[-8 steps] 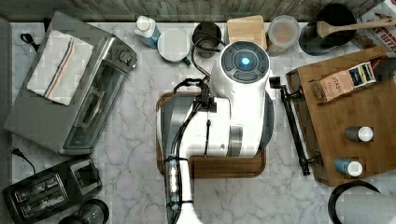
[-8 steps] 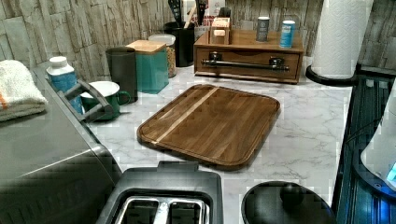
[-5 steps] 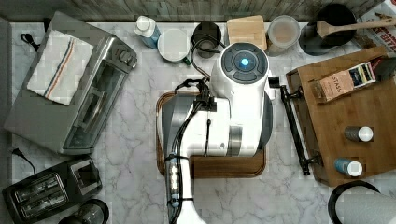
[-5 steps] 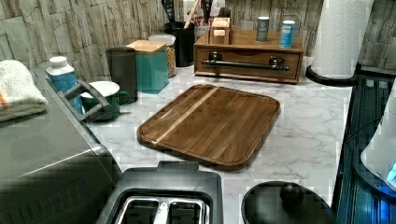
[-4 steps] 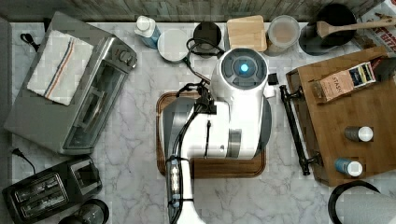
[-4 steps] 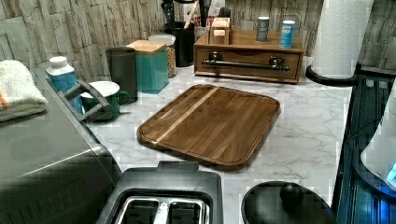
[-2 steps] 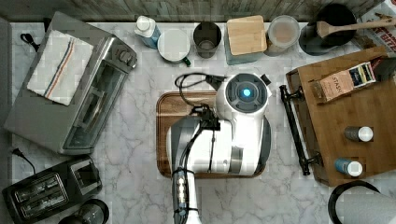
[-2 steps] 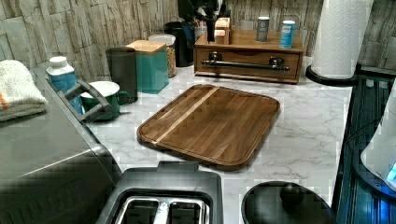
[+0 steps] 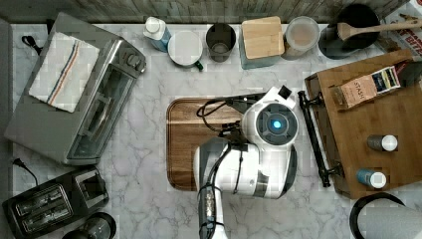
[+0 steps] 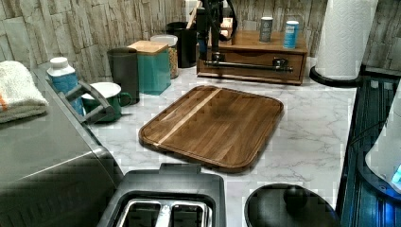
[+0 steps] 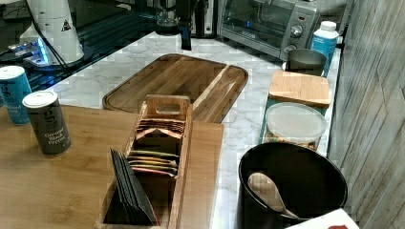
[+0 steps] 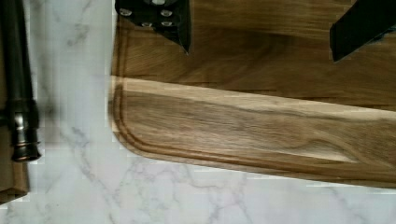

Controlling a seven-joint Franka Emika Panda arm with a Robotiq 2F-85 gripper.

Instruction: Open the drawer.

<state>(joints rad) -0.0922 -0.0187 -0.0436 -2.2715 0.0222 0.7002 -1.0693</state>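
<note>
Arm (image 9: 249, 169): glossy white rounded shells with grey-black bands at the joints, the topmost round cap carrying a glowing blue disc in a dark ring. Black cables loop loosely off the upper segment and run down along the arm, gathered in a ribbed black sleeve near the top view's lower edge. Gripper (image 12: 261, 28): matte black, two flat angular fingers (image 12: 175, 21), the one finger's mount studded with small silver screw heads.

The arm (image 9: 259, 159) is hiding much of the cutting board (image 9: 184, 144), and the handle (image 12: 16, 79) is running off the wrist view's edge
</note>
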